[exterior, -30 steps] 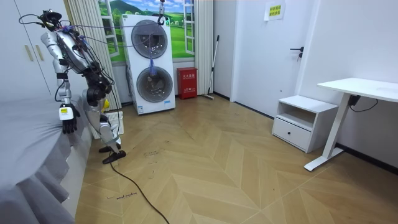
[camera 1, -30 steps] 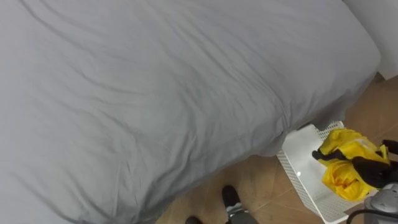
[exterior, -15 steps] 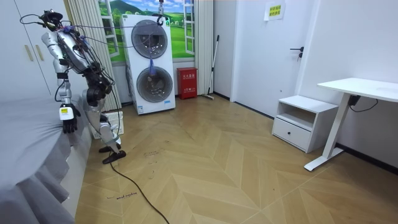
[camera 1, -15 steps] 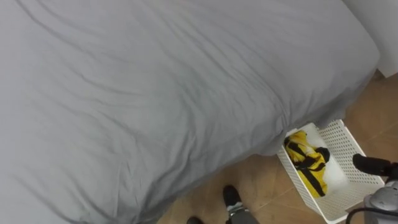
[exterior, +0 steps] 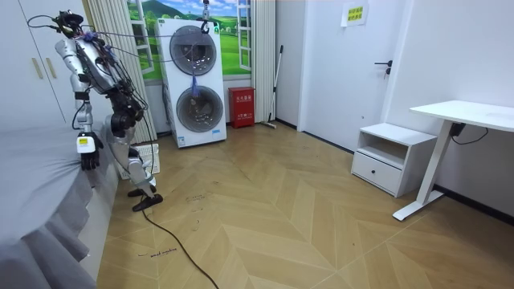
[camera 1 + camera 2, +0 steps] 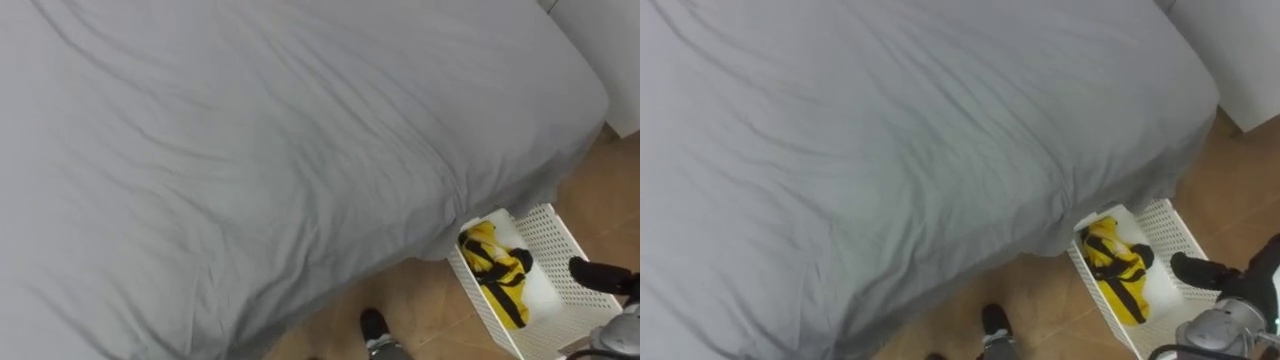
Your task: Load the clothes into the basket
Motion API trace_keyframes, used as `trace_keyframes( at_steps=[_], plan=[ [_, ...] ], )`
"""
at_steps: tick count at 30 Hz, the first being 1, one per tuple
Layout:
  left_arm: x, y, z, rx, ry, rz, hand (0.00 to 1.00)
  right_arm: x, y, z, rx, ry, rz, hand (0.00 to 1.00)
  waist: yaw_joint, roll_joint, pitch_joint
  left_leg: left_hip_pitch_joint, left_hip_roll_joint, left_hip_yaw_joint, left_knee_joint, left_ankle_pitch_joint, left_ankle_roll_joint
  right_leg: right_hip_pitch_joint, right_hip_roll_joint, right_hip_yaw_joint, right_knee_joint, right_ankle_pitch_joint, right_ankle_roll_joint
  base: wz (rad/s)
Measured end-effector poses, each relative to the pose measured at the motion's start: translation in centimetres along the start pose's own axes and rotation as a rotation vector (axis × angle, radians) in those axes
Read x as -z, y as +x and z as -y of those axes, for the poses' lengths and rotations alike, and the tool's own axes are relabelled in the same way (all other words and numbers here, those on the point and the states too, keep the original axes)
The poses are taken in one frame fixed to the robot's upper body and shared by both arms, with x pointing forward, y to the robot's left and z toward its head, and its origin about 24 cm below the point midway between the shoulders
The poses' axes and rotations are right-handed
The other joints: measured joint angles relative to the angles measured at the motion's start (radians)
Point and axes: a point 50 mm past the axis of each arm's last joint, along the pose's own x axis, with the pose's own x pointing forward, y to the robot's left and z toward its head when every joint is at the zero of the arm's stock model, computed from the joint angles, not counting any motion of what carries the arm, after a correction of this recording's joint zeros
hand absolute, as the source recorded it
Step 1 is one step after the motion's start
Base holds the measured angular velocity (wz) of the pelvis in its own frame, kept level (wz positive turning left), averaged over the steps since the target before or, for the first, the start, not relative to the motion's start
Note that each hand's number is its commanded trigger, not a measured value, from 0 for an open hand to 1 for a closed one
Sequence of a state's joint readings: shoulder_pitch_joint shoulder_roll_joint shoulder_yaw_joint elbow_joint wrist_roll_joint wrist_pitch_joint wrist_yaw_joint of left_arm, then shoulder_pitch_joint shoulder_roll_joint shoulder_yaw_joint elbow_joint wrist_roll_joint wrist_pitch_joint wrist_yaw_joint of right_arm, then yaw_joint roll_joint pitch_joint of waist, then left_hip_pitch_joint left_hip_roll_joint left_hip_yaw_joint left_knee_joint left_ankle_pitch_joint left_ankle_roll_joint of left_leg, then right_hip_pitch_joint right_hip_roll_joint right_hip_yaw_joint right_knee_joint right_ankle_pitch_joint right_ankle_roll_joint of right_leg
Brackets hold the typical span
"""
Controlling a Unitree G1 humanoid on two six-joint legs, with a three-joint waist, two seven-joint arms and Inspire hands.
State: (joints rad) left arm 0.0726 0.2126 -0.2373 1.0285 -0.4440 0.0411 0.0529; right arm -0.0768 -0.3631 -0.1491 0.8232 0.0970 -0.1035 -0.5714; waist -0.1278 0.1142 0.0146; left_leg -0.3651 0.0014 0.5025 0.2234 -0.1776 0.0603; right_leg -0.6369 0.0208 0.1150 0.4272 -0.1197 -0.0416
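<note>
One yellow-and-black garment (image 6: 495, 272) lay inside the basket (image 6: 556, 232) beside the bed (image 6: 250, 150), so the right hand (image 6: 597, 272), loose-fingered and empty over the rim, needed only to lift straight clear without snagging it.

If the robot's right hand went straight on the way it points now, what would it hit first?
Probably the yellow and black garment lying in the white basket: the right hand points across the basket at it. Height is unclear, so it might pass just above.
</note>
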Motion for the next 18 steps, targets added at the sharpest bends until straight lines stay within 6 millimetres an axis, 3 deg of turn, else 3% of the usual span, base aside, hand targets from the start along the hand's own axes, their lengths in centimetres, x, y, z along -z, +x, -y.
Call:
trace_keyframes(
  at_steps=[6, 8, 11, 14, 18],
  plan=[
    [1.3, -0.4, 0.0, 0.023, 0.000, -0.001, 0.00, 7.3, -3.7, -1.7, -0.211, 0.090, -0.330, 0.00, 0.013, -0.009, 0.0015, 0.133, 0.013, -0.080, -0.023, 0.000, -0.005, 0.183, -0.006, -0.073, -0.068, -0.011, -0.008, 0.33],
    [1.6, -0.6, 0.0, 0.025, 0.045, 0.015, 0.00, 10.3, -5.9, -1.8, -0.273, 0.111, -0.458, 0.00, 0.020, -0.030, 0.0055, 0.188, 0.009, -0.127, -0.035, 0.001, -0.009, 0.254, -0.017, -0.112, -0.075, -0.029, -0.008, 0.53],
    [2.2, -0.8, 0.0, 0.014, 0.069, 0.024, 0.00, 13.4, -8.7, -2.1, -0.348, 0.115, -0.600, 0.00, 0.026, -0.050, -0.0006, 0.246, 0.012, -0.181, -0.058, -0.003, -0.018, 0.346, -0.018, -0.162, -0.130, -0.029, 0.000, 0.54],
    [2.8, -0.9, 0.5, 0.015, 0.056, 0.019, 0.00, 15.0, -10.6, -2.4, -0.415, 0.135, -0.677, 0.00, 0.030, -0.065, -0.0130, 0.292, 0.011, -0.220, -0.075, -0.003, -0.018, 0.423, -0.019, -0.204, -0.179, -0.017, 0.000, 0.37],
    [3.2, -0.9, 0.7, 0.013, 0.062, 0.007, 0.00, 16.0, -11.9, -2.7, -0.478, 0.119, -0.737, 0.00, 0.045, -0.092, -0.0157, 0.349, 0.010, -0.260, -0.082, -0.004, -0.018, 0.512, -0.017, -0.228, -0.225, -0.011, 0.003, 0.29]
  ],
)
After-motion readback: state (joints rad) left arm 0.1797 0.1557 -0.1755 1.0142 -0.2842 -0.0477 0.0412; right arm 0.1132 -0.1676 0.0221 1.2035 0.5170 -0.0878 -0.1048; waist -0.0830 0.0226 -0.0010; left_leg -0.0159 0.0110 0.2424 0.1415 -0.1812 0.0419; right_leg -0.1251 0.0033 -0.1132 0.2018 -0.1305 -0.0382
